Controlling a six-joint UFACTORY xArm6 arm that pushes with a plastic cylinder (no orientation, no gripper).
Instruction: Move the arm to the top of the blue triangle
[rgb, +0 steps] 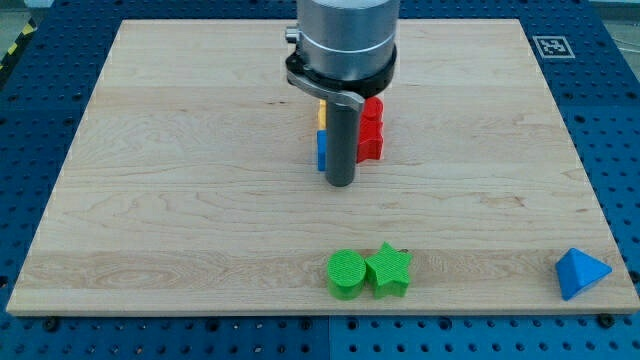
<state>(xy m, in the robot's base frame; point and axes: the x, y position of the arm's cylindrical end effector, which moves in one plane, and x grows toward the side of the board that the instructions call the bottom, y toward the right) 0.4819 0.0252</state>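
My tip (341, 183) is sitting near board centre, just at the view's-right side of a blue block (322, 150) that is partly hidden behind the rod, shape not resolvable. A yellow block (322, 112) is peeking out above it; red blocks (372, 128) are lying just at 1 o'clock of the tip.

No jaws on this rig: the arm is ending in a plain rod, so nothing opens or clamps.

The blue triangle (580, 273) is lying well apart at about 4 o'clock from the tip, at the board's (150, 200) lower right corner, close to the edge. It is showing as a faceted, pyramid-like wedge, apex pointing to 3 o'clock.

Judgement: the tip needs a spot at the triangle's 12 o'clock side. The green cylinder (346, 273) and green star (388, 270), touching at 6 o'clock, are looking clear of that path.
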